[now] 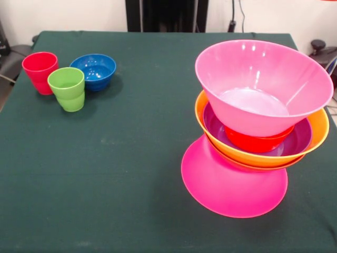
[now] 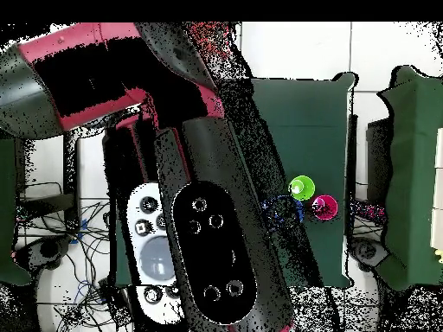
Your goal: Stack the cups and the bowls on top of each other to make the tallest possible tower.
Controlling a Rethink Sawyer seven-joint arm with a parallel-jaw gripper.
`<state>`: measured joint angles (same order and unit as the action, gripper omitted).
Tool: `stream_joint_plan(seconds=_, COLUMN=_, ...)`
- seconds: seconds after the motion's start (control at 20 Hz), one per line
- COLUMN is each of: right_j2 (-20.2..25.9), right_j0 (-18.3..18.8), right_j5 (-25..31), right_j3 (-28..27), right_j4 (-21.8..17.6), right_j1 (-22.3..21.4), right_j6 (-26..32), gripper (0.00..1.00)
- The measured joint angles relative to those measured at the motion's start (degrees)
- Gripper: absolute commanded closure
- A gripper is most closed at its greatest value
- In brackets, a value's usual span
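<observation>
Three pieces, red cup, green cup and blue bowl, sit upper left on the desk, while the tower at right leans on its upturned pink bowl and looks liable to topple if nudged; the hand isn't visible.

The table wears dark green cloth. The tower goes hot pink at its base, then orange, purple, red-orange, and pale pink on top. One cup is red, the other cup lime green, the small bowl blue. The arm is red and black.
</observation>
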<state>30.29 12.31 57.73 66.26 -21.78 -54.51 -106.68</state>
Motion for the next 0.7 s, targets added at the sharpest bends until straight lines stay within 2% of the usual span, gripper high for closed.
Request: stream_joint_plan(seconds=0.7, right_j2=-8.4, right_j0=-2.9, right_j5=-11.5, right_j3=3.1, right_j4=-0.2, right_j1=0.1, right_j6=-2.0, gripper=1.00)
